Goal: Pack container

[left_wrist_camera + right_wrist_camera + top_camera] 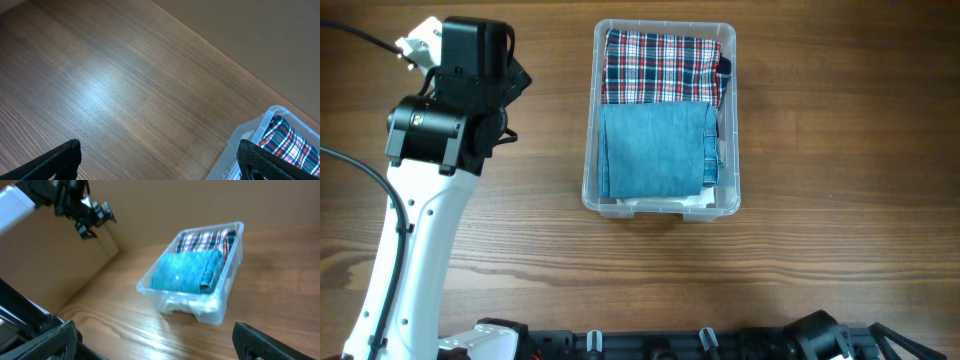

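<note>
The clear plastic container stands on the wooden table at centre back. It holds a folded plaid cloth at the far end and folded blue denim at the near end, with white cloth beneath. The container also shows in the right wrist view and at the left wrist view's corner. My left gripper is open and empty, raised over bare table left of the container. My right gripper is open and empty near the table's front edge.
The left arm rises from the front left. The right arm's base lies along the front edge. A brown wall stands behind the table.
</note>
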Available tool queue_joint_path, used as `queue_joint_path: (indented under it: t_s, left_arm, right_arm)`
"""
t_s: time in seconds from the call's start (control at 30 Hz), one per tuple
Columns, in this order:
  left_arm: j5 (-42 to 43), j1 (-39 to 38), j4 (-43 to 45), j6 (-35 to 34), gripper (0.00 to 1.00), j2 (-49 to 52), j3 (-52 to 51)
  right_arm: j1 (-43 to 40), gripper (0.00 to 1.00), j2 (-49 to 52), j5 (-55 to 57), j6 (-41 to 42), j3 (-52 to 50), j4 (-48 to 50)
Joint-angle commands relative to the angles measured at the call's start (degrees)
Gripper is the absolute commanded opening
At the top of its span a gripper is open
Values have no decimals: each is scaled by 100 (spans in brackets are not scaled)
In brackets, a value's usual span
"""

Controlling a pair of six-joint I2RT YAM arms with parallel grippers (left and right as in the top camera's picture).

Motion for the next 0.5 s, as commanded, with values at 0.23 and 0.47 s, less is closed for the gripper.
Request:
queue_joint_path:
  t_s: [0.23,0.47]
  left_arm:
    - [-94,22,-2,-11,100,-57,9]
    - [-94,22,-2,-9,100,-57,9]
  right_arm:
    - [13,100,-42,413,57,-179,505]
    - [13,100,-42,424,1646,-1051,1744]
